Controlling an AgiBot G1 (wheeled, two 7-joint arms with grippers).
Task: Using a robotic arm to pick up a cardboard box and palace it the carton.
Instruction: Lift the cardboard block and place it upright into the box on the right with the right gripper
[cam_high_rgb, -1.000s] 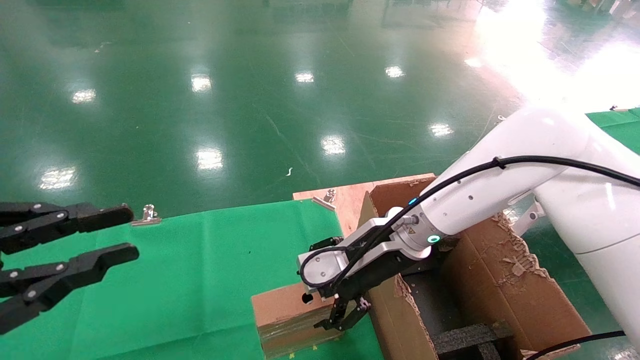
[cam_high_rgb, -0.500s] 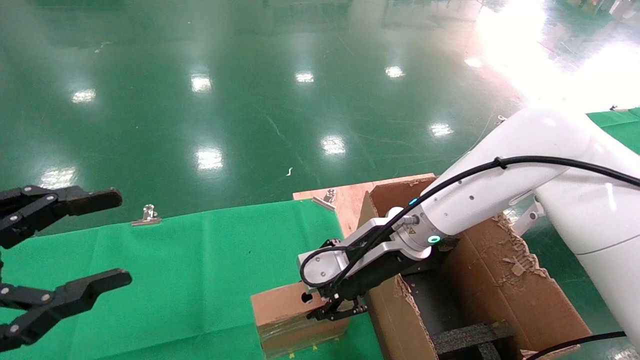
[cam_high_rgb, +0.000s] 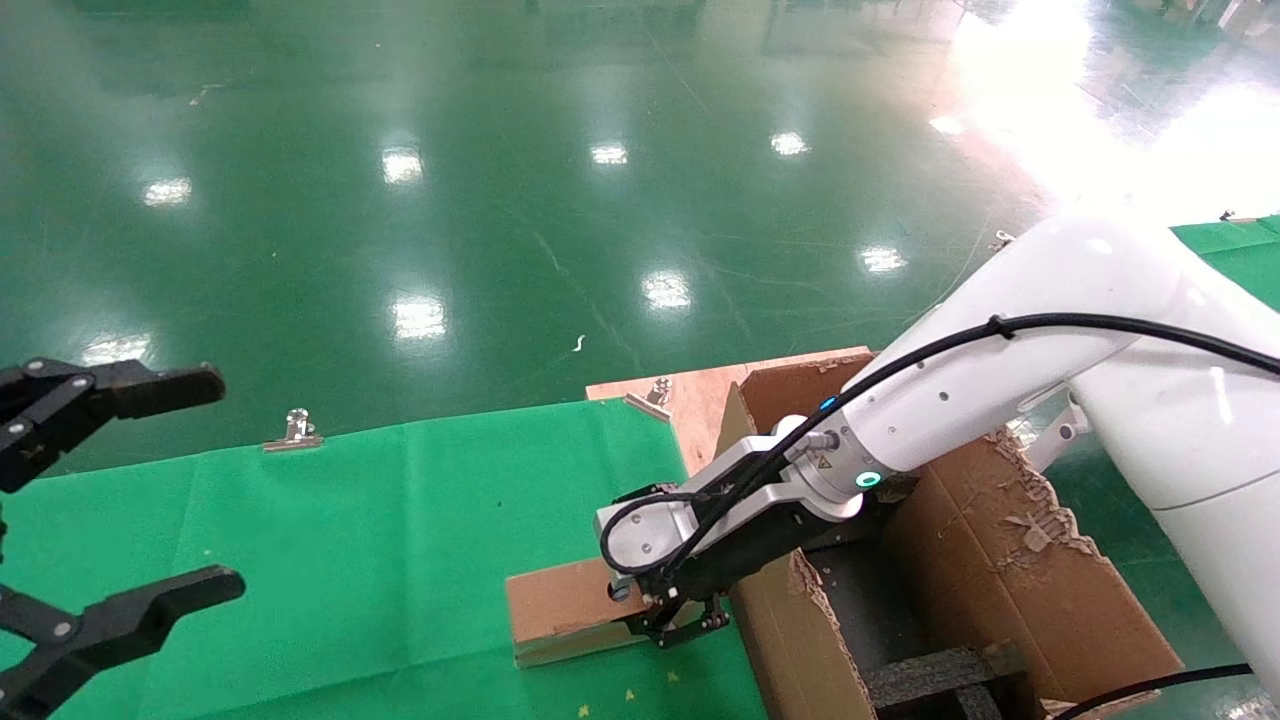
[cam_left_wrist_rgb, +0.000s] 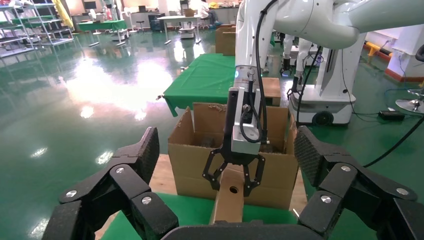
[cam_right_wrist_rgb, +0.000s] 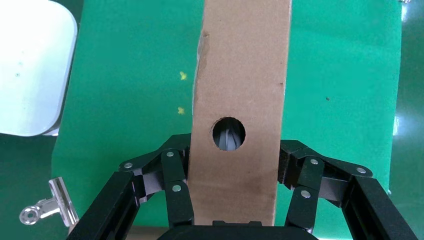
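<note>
The small brown cardboard box (cam_high_rgb: 560, 610) with a round hole lies on the green cloth beside the carton (cam_high_rgb: 1010, 570). My right gripper (cam_high_rgb: 675, 625), on the white arm with the green ring light, is shut on the hole end of the box. In the right wrist view the box (cam_right_wrist_rgb: 240, 75) sits between the fingers (cam_right_wrist_rgb: 175, 185) of the gripper (cam_right_wrist_rgb: 232, 172), pads against both sides. The left wrist view shows the box (cam_left_wrist_rgb: 230, 202) in front of the carton (cam_left_wrist_rgb: 192, 155). My left gripper (cam_high_rgb: 150, 490) is open and empty at the far left.
A green cloth (cam_high_rgb: 380, 540) covers the table, held by metal clips (cam_high_rgb: 293, 430) at its far edge. A bare wooden corner (cam_high_rgb: 690, 400) shows beside the carton. Black foam strips (cam_high_rgb: 940, 670) lie inside the carton. A clip (cam_right_wrist_rgb: 45, 210) shows in the right wrist view.
My right gripper's fingers closed onto the box. The box's near lower edge now shows farther from the yellow marks on the cloth. My left gripper opened wider.
</note>
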